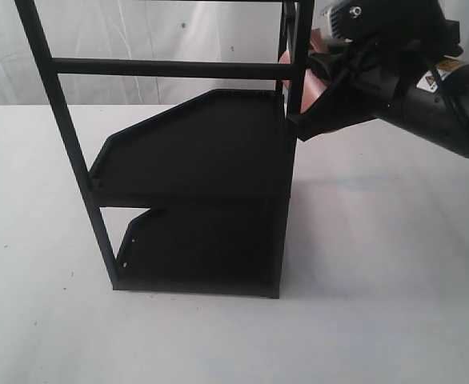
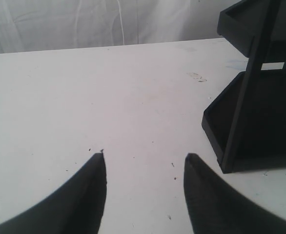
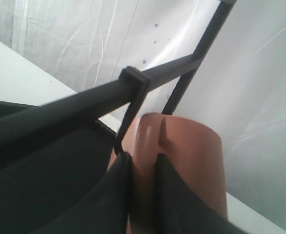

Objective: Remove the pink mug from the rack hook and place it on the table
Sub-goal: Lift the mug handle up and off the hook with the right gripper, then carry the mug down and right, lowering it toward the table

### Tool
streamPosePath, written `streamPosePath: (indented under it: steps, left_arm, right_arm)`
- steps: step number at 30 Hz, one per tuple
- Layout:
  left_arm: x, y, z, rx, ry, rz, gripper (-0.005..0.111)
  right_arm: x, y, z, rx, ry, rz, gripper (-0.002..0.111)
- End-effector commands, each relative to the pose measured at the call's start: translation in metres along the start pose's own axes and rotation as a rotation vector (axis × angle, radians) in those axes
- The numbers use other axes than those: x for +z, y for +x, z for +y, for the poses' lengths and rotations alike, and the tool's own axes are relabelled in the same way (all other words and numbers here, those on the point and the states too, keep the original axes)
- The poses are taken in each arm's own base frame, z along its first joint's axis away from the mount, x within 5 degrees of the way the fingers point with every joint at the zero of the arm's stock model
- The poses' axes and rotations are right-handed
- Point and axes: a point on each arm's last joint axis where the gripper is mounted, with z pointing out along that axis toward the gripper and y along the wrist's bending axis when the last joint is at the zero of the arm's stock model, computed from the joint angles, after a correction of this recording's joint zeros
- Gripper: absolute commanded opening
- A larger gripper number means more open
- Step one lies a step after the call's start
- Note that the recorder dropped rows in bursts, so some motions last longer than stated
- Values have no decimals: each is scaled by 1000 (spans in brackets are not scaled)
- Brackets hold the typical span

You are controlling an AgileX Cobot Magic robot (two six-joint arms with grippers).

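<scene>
The pink mug [image 3: 196, 151] hangs high at the rack's right post, and my right gripper [image 3: 143, 157] is shut on its loop handle. The thin black rack hook [image 3: 128, 119] runs down from the bar to the handle's edge; whether it still passes through the loop is hidden. From outside, only patches of the pink mug [image 1: 324, 90] show behind the right gripper [image 1: 302, 120] and the post. The rack [image 1: 194, 152] stands on the white table [image 1: 378, 264]. My left gripper [image 2: 144, 158] is part open, well above the bare table [image 2: 109, 97], with nothing between its fingers.
The thick crossbar [image 1: 170, 69] spans the rack above its two angled shelves. In the left wrist view the rack [image 2: 253, 112] stands close by the part-open fingers. A white curtain [image 1: 138, 32] backs the scene.
</scene>
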Motion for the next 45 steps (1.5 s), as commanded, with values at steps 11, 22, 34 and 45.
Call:
streamPosePath:
  steps: [11, 22, 34, 45]
  left_arm:
    - [0, 2, 0, -11, 1, 4, 53]
    - [0, 2, 0, -9, 1, 4, 53]
    - [0, 2, 0, -9, 1, 4, 53]
    - [0, 2, 0, -9, 1, 4, 53]
  right_arm:
    - [-16, -12, -14, 0, 44, -41, 0]
    - [-22, -1, -34, 48, 86, 39, 0]
    - [-82, 40, -22, 205, 170, -67, 0]
    - [-124, 77, 13, 334, -6, -247, 0]
